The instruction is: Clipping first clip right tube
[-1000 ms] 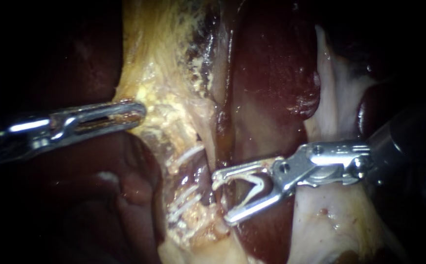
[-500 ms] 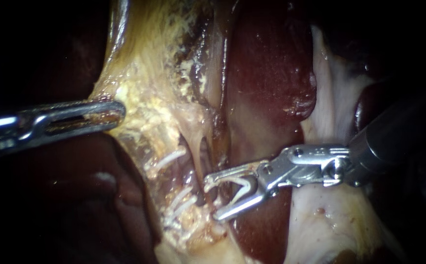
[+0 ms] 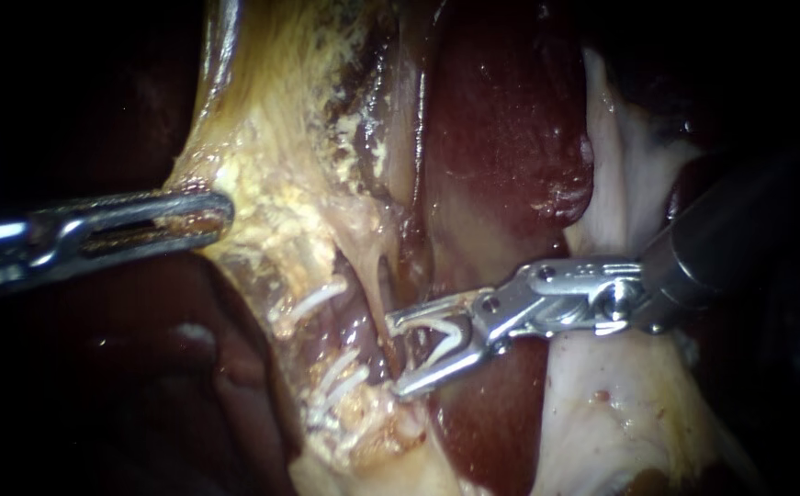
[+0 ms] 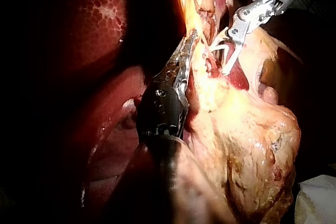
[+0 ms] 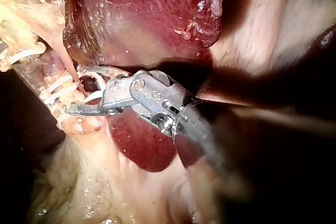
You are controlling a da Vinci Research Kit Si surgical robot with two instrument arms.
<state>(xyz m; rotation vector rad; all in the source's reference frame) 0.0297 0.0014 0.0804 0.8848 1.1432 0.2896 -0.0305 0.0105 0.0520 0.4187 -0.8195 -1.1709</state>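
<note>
1. Glistening dark red liver (image 3: 510, 138) fills the background.
2. The thin pale pink right tube (image 3: 378, 276) now stands taut and apart from its clipped neighbour. It meets the mouth of the clip-carrying claw.
3. The slender silver right instrument (image 3: 392, 358) has edged up toward the tube. Its wide claw holds a spread white V-shaped clip (image 3: 455, 331).
4. The slotted silver left instrument (image 3: 223, 211), its claw clamped on yellow fatty tissue (image 3: 271, 202), has drawn that tissue sideways, which opened the gap.
5. The clip looks nearly placed but is not yet closed. I cannot tell whether it straddles the tube.
</note>
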